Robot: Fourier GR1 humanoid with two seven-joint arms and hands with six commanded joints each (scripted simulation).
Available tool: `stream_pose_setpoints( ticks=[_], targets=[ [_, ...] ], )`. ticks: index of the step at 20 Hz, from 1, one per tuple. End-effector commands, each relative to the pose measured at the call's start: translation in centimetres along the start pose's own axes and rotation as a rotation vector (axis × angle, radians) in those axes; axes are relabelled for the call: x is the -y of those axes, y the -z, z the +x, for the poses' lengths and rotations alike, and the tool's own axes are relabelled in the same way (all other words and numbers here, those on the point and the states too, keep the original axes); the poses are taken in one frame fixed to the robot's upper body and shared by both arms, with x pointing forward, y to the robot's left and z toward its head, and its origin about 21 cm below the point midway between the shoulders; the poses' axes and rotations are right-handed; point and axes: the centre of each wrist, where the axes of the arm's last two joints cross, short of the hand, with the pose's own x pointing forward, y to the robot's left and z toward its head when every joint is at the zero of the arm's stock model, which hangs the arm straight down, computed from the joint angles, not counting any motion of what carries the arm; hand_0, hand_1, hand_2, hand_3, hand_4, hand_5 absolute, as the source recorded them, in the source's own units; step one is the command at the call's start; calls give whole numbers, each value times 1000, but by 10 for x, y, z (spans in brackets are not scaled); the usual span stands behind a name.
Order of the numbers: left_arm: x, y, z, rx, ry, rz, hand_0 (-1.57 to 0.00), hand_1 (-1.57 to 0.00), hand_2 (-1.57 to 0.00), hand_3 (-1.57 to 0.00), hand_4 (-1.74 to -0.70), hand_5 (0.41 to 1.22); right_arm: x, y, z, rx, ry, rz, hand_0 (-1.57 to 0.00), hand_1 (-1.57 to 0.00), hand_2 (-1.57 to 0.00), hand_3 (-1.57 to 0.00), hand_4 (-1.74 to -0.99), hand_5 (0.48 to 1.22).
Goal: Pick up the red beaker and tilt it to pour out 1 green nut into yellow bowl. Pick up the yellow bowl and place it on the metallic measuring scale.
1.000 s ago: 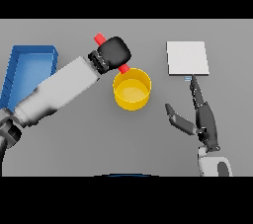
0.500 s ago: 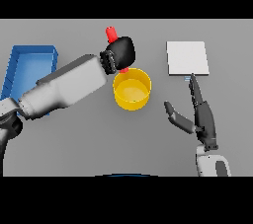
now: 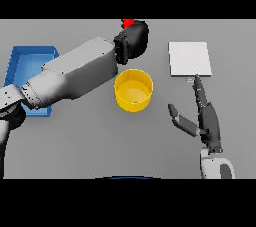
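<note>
At upper centre of the frame: red beaker (image 3: 129, 23), only a small red part showing above the left hand (image 3: 135, 39), dark fingers wrapped round it and hiding the rest. Held high, beyond the far rim of the yellow bowl (image 3: 133, 90) and clear of it. Bowl upright on the grey table (image 3: 90, 136) at frame centre, a small dark speck lying on its floor, too small to identify. Left arm slanting up from the left edge, passing in front of the blue tray (image 3: 20, 66) at the left. Metallic measuring scale (image 3: 189, 59), a pale square plate, at upper right, well apart from the bowl. Right hand (image 3: 206, 119) at lower right, fingers straight and close together, thumb held apart, holding nothing, fingertips just short of the scale's near edge.
</note>
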Motion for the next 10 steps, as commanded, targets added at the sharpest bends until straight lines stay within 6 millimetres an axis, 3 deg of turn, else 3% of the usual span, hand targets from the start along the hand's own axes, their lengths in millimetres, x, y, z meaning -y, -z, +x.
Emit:
stream_pose_setpoints(
  ticks=[1,2,7,8,10],
  targets=[
    [-4,-4,-16,-26,30,-3,-1571,-1571,-1571,-1570,-1729,1221,-1,2,2,-3,-3,6,1,1,1,1,-1138,565],
    [-8,-8,-35,-62,32,8,-1571,-1571,-1571,-1571,-1728,1221,-1,2,1,0,-15,6,1,1,1,1,-1135,563],
    [11,-48,-124,-313,-178,2,-1571,-1571,-1571,-1571,-1722,1221,-5,4,-1,6,5,30,1,1,1,1,-1117,554],
    [14,-56,-140,-382,-265,-10,-1571,-1571,-1571,-1571,-1725,1221,-5,5,-3,9,22,45,1,1,1,1,-1105,559],
    [42,-80,-171,-502,-563,-20,-1571,-1571,-1571,-1523,-1731,1221,-6,5,-2,24,16,54,1,1,1,1,-1102,572]
  ],
)
